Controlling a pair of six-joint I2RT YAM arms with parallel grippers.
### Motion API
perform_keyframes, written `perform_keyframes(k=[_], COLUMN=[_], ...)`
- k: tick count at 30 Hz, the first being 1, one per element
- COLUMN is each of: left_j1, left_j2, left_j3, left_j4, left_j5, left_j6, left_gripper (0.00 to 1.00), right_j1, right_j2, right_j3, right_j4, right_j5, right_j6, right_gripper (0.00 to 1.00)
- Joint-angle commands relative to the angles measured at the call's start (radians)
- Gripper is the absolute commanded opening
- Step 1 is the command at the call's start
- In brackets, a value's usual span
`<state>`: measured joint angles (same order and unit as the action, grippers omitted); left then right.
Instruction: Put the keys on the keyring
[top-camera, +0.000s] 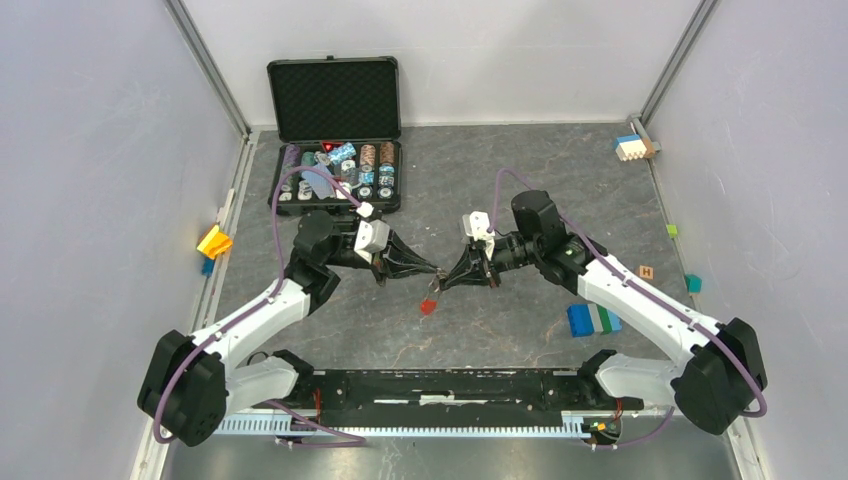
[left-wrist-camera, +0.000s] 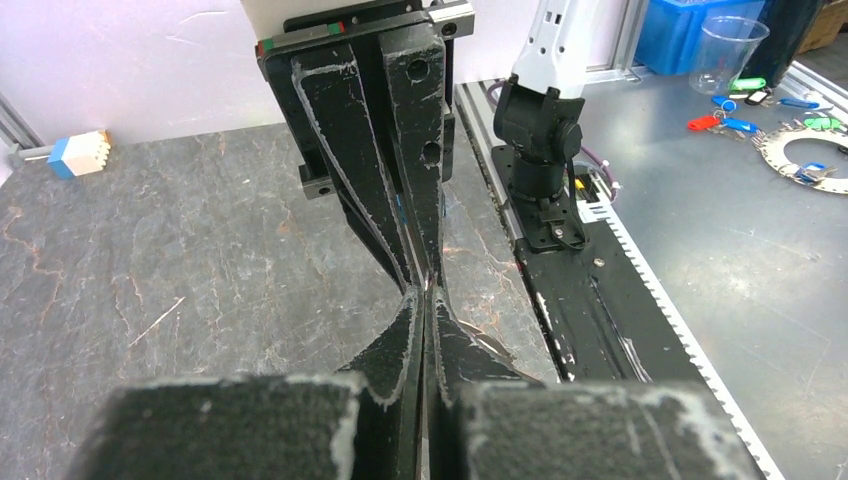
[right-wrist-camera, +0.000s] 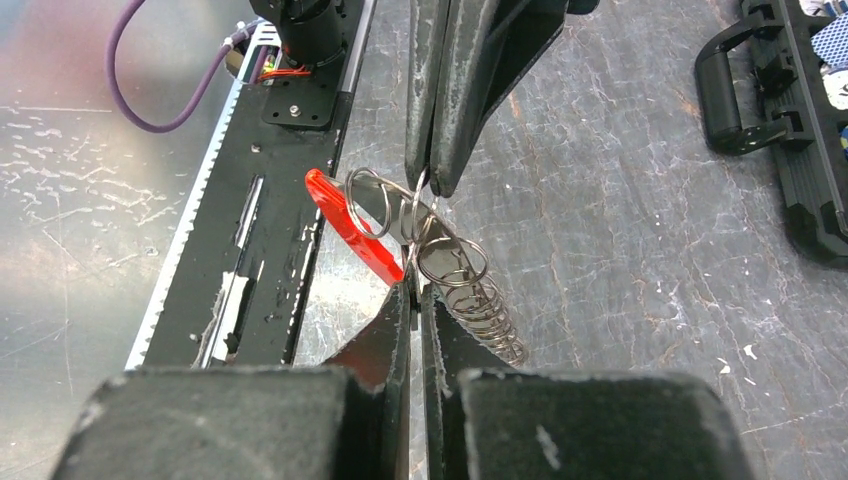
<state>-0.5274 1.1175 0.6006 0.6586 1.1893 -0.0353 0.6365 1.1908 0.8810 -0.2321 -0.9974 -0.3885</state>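
Note:
The keyring hangs between my two grippers above the middle of the table. In the right wrist view it shows as silvery rings with a coil (right-wrist-camera: 488, 315) and a flat red tag (right-wrist-camera: 350, 222). The tag (top-camera: 428, 306) dangles below the fingertips in the top view. My right gripper (right-wrist-camera: 413, 293) is shut on the rings' near side. My left gripper (right-wrist-camera: 431, 186) pinches them from the far side, jaws pressed together (left-wrist-camera: 428, 295). The two grippers (top-camera: 433, 270) (top-camera: 446, 282) meet tip to tip. I cannot make out the keys among the rings.
An open black case (top-camera: 335, 205) of poker chips stands at the back left. Blue and green blocks (top-camera: 592, 319) lie near the right arm, a yellow block (top-camera: 214, 241) at the left wall. Small blocks (top-camera: 632, 147) (top-camera: 693, 283) sit along the right edge.

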Motion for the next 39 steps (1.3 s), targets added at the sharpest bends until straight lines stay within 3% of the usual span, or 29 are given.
perform_keyframes(k=[1, 10, 13, 18, 21, 39], left_j1=[0.003, 0.003, 0.003, 0.003, 0.003, 0.003], left_j2=[-0.015, -0.015, -0.018, -0.022, -0.021, -0.019], left_j3=[-0.002, -0.013, -0.012, -0.010, -0.010, -0.012], left_j4=[0.140, 0.089, 0.064, 0.041, 0.038, 0.022], left_j5=[0.035, 0.034, 0.036, 0.038, 0.038, 0.033], left_j6=[-0.087, -0.035, -0.015, 0.000, 0.001, 0.009], left_gripper=[0.02, 0.02, 0.02, 0.02, 0.02, 0.02], right_j1=[-0.003, -0.003, -0.003, -0.003, -0.004, -0.001], right_j2=[0.013, 0.032, 0.028, 0.007, 0.000, 0.042], right_j3=[-0.017, 0.004, 0.031, 0.079, 0.126, 0.128], right_j4=[0.050, 0.071, 0.033, -0.039, -0.091, -0.050], right_j5=[0.005, -0.035, -0.034, 0.005, 0.018, -0.168], right_j6=[0.027, 0.063, 0.034, -0.028, -0.063, -0.010], right_gripper=[0.00, 0.00, 0.12, 0.43, 0.51, 0.35])
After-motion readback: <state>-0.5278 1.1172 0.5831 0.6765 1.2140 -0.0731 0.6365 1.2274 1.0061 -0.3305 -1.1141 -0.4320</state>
